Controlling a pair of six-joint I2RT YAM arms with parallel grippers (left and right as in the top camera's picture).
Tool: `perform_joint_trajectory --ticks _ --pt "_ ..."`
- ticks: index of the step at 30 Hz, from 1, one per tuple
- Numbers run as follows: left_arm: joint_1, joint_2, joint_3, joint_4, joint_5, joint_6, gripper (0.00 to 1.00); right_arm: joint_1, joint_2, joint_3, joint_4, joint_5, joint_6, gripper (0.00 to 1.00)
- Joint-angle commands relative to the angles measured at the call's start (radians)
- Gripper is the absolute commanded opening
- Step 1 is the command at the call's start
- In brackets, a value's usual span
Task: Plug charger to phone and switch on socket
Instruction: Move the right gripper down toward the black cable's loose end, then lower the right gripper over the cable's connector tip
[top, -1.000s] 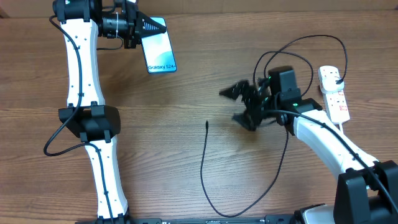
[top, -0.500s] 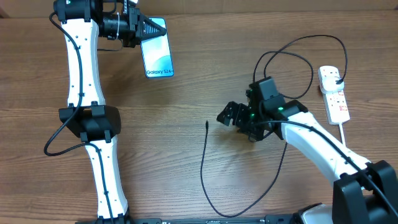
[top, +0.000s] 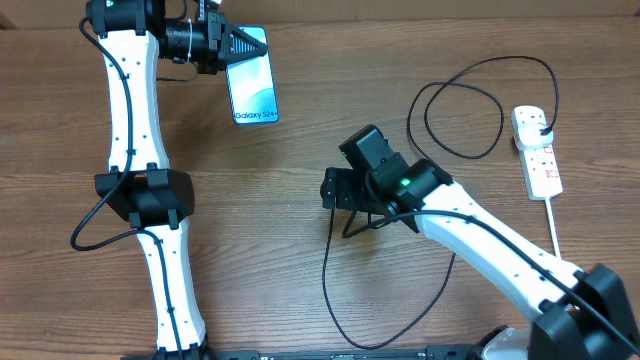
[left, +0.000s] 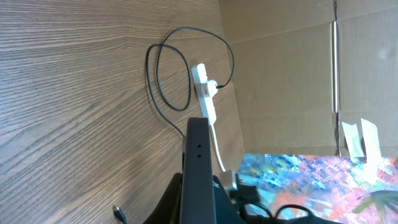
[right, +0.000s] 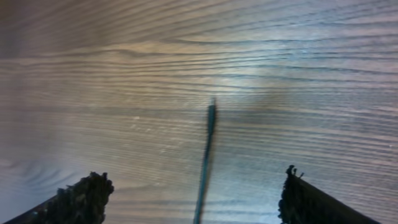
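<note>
At far left of the worktop (top: 300, 140), seen from overhead, the left tool (top: 238, 45) was clamped on the top edge of the phone (top: 254, 88), screen up and lit blue; whether the phone rested on the wood could not be told; near the middle, the right tool (top: 335, 188) hung with its jaws spread wide over the free end of the charger (top: 324, 275); its black cable looped away to the socket (top: 540, 160) at far right, the plug seemingly seated there; likely risks: the jaws could close behind the small connector tip (right: 211, 118) and leave it drooping, or nudge the light cable aside; the edge-held phone could pivot when the tip is pushed in; only the right wrist view showed the tip lying untouched between the fingers (right: 81, 199); overhead, the tool hid it; the left wrist view showed the phone merely edge-on, a dark slab.
</note>
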Motion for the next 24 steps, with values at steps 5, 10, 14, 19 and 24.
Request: perform_joint_trajectory --ticks 5,10,14,19,24 --pt "-0.007 -0.005 0.008 0.006 0.071 0.008 0.04 0.018 0.185 0.063 -0.014 0.035 -0.030 0.81" --pt "-0.007 -0.005 0.008 0.005 0.071 0.008 0.04 0.023 0.219 0.070 -0.009 0.034 -0.029 0.82" --pt "-0.007 -0.005 0.008 0.009 0.071 0.008 0.04 0.023 0.229 0.070 0.022 0.033 -0.029 0.83" --pt "-0.007 -0.005 0.008 0.026 0.071 -0.010 0.04 0.023 0.284 0.071 0.055 0.013 -0.029 0.83" --pt "-0.007 -0.005 0.008 0.029 0.070 -0.011 0.05 0.024 0.294 0.082 0.068 0.008 -0.029 0.82"
